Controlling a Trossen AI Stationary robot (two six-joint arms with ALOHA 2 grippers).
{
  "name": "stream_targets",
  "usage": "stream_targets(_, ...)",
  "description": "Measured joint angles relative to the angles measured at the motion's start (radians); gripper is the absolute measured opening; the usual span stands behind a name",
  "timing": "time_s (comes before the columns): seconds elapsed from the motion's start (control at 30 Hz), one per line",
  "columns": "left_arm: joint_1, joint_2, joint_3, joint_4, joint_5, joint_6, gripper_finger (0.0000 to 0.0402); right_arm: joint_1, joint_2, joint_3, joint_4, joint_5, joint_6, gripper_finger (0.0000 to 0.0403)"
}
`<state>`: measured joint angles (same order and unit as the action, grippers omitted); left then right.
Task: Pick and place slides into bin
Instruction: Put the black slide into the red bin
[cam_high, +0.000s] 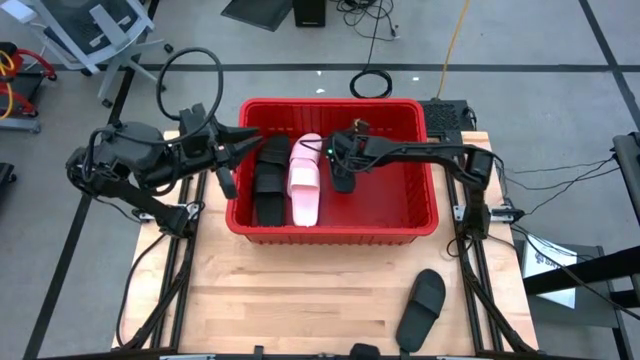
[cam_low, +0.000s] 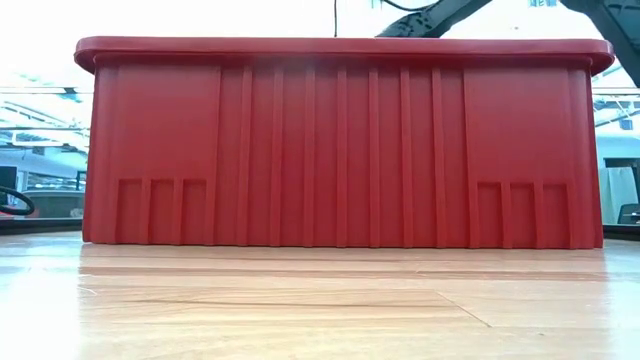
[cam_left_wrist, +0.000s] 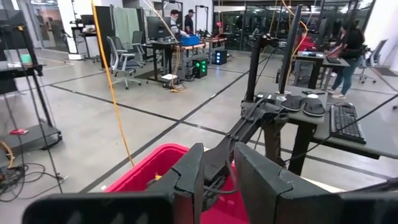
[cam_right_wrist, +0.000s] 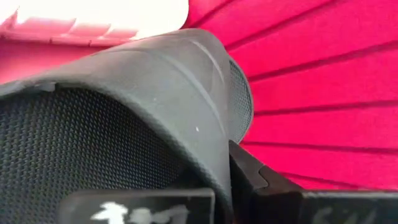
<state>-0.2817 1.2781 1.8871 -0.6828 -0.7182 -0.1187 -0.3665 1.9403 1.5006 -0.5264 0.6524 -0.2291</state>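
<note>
The right end effector (cam_high: 345, 160) hangs inside the bin (cam_high: 425, 215) and is clamped on a black slide (cam_high: 343, 178). In its own wrist view the dark sole (cam_right_wrist: 124, 124) fills about half the picture, with red wall right behind it. The slide hangs straight below the fingers, so I think it only needs to be let go and it will drop onto the bin floor.

Starting from the near edge of the surface (cam_high: 300, 310): one more black slide (cam_high: 422, 308) lies there, well apart from the bin, on the right arm's side. Its long way runs slanted, from the near edge up toward the bin. The right arm is the nearer one to fetch it.

Next comes the bin. On its floor lie a black slide (cam_high: 268, 180) and a pale pink slide (cam_high: 304, 180), side by side, both pointing front to back.

At the bin's left rim, the left end effector (cam_high: 238, 142) waits with its fingers a small way apart, holding nothing.
</note>
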Motion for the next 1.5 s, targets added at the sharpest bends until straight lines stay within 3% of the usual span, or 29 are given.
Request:
stream_targets(0.4,0.000,0.000,0.000,0.005,0.016,-0.022,0.0088,-0.024,0.091,0.021,-0.032,0.000,0.055,0.0002)
stream_targets(1.0,0.000,0.000,0.000,0.005,0.020,-0.015,0.0088,-0.049,0.090,0.028,0.067,-0.057,0.094,0.0002)
stream_targets(1.5,0.000,0.000,0.000,0.005,0.048,-0.024,0.0088,-0.049,0.090,0.028,0.062,-0.104,0.121,0.0046)
